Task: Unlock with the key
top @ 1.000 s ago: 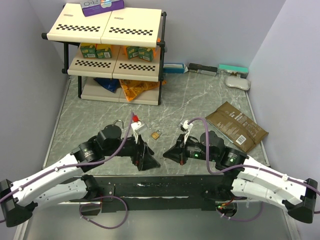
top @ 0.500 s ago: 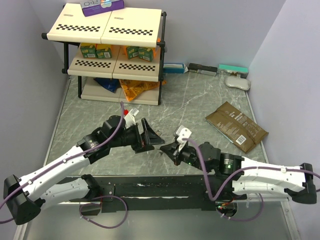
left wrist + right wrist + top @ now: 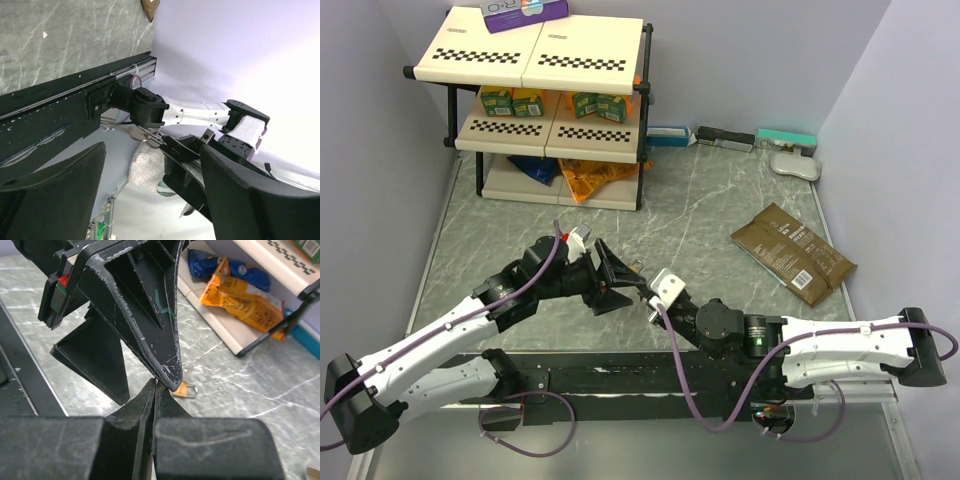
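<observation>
Apparent handover between the arms.
The right pincer [image 3: 154, 388] is clenched on the key [image 3: 151, 137]; the left pincer [image 3: 622, 287], released, should close on it.

Lilac walls [image 3: 880, 60], grey marbled tabletop [image 3: 710, 200]

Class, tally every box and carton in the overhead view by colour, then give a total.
Green cartons: 4
Purple box: 1
Blue-and-white box: 1
Black box: 1
Teal box: 1
Total: 8
</observation>
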Available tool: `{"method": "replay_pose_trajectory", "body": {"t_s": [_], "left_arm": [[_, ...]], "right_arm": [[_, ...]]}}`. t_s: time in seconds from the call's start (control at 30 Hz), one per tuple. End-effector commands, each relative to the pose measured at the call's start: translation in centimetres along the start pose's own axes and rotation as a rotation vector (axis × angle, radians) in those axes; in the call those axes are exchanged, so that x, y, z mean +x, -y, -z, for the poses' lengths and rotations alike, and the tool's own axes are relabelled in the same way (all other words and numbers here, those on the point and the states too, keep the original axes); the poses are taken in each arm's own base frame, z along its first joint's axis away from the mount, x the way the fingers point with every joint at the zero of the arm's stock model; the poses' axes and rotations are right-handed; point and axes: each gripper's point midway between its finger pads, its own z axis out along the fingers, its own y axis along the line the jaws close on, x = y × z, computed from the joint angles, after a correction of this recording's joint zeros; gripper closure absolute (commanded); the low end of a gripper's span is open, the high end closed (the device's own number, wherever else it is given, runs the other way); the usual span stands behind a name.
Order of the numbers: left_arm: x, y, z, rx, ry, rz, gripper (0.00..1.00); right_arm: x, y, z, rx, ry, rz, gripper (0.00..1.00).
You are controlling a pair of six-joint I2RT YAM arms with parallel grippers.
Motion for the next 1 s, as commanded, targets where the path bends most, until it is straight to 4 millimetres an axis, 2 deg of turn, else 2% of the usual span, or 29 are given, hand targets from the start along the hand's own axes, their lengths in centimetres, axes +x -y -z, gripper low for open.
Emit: {"method": "replay_pose_trajectory", "body": {"t_s": [0.0, 0.13, 0.43, 0.97], "left_arm": [[0.2, 0.3, 0.0, 0.003, -0.015, 0.095, 0.21], [0.5, 0.0, -0.5, -0.002, -0.041, 0.109, 0.26], [0.2, -0.5, -1.0, -0.031, -0.037, 0.102, 0.58], [0.0, -1.4, -1.7, -0.078, -0.052, 0.091, 0.87]], "right_arm": [[-2.9, 0.8, 0.0, 0.053, 0.08, 0.023, 1.0], [-2.5, 0.4, 0.1, 0.049, 0.074, 0.048, 1.0], [-1.6, -0.5, 0.7, 0.008, 0.062, 0.078, 1.0], [-0.1, -1.8, 0.7, -0.001, -0.001, 0.236, 1.0]]}}
